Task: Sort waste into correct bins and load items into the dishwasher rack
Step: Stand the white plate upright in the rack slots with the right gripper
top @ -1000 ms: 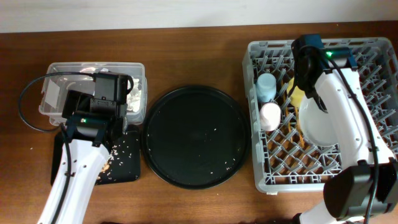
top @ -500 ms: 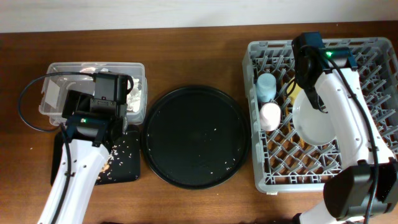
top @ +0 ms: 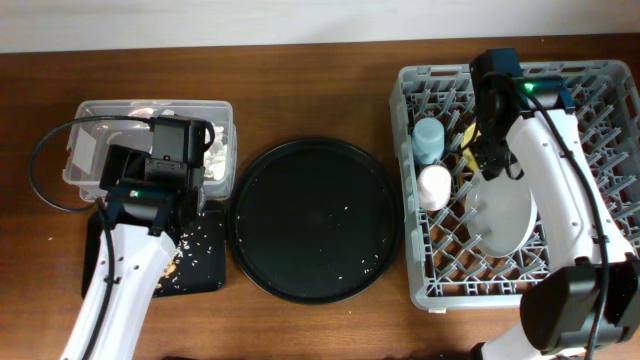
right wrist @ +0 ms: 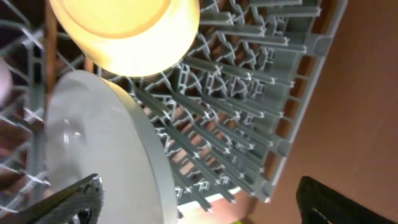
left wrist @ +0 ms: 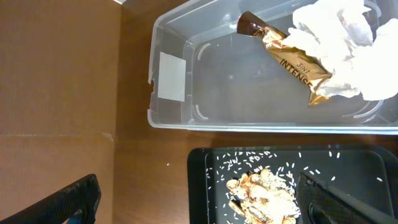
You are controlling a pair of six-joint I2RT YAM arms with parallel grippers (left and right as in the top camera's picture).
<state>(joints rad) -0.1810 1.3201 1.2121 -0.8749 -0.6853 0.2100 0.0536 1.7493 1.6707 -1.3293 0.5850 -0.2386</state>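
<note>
Plate point(top: 497, 220) rests tilted inside the dishwasher rack point(top: 612, 82), pegs propping it (judged); right claw point(right wrist: 208, 202) above it gapes wide, empty; left claw point(left wrist: 205, 200) also wide, empty.

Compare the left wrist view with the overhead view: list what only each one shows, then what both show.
Left wrist only: the gold wrapper lying against the tissues. Overhead only: the rack holding the plate, blue cup and pink cup, and the round tray. Both: the clear tub, the black tray next to it, and pale grains scattered on that tray.
</note>
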